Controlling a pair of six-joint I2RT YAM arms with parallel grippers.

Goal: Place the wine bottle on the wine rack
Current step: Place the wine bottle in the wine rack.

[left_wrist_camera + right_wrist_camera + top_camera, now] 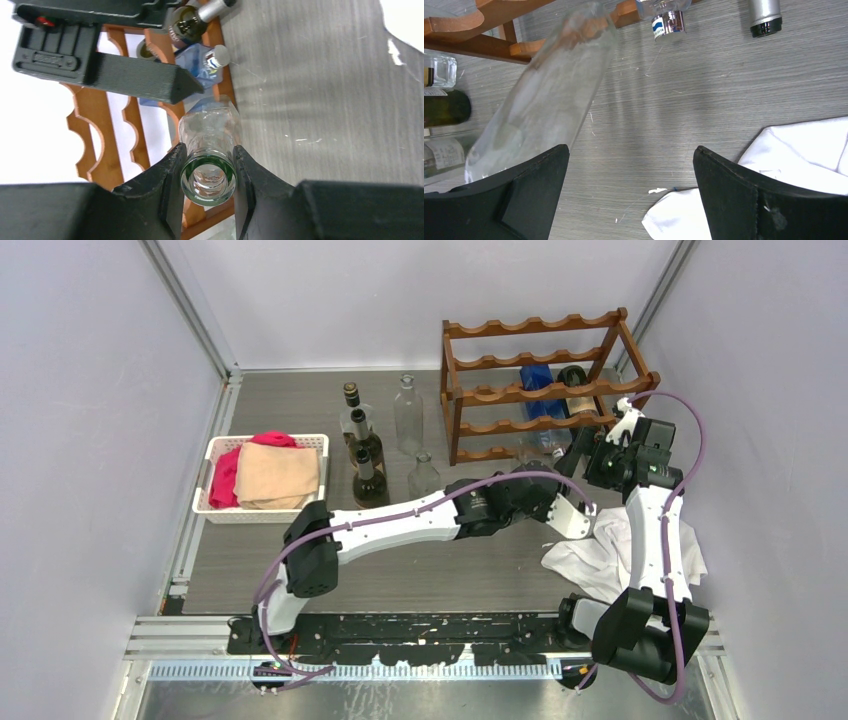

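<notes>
Clear wine bottle (209, 131) clenched at neck by left jaws; long axis aimed base-first at wine rack (530, 392); right jaws released, just beside body.

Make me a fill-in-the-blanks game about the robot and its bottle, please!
1. The left gripper clamps the neck of the clear glass bottle, so its jaws are ____.
2. The right gripper holds nothing; its jaws are ____.
3. The crumpled cloth beside the right arm is ____.
Missing words: shut, open, white.
</notes>
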